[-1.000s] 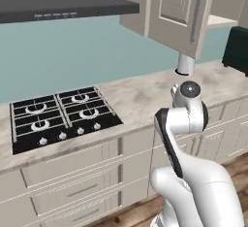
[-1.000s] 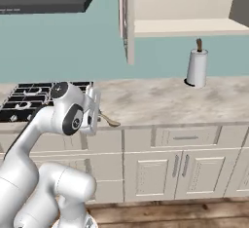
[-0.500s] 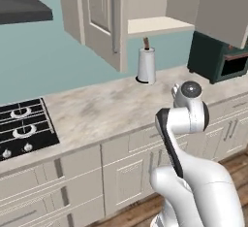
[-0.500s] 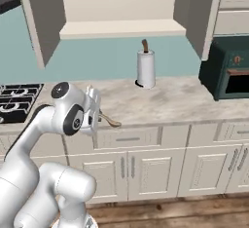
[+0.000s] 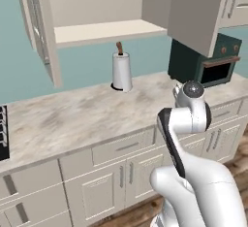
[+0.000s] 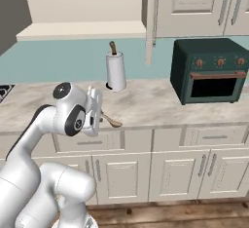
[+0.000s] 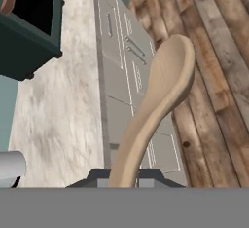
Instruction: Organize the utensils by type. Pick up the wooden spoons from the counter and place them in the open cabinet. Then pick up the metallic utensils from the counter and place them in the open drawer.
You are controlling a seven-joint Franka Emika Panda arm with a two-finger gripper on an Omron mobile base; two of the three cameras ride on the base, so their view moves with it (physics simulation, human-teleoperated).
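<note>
Both base cams sit behind the arm, left and right, sharing the counter and paper towel roll at 12 o'clock. Hand cam hugs the wooden spoon, rolled sideways.

spoon is smooth pale wood, matt. counter looks like polished marbled stone, floor is grainy wood planks, oven glossy dark green.
</note>
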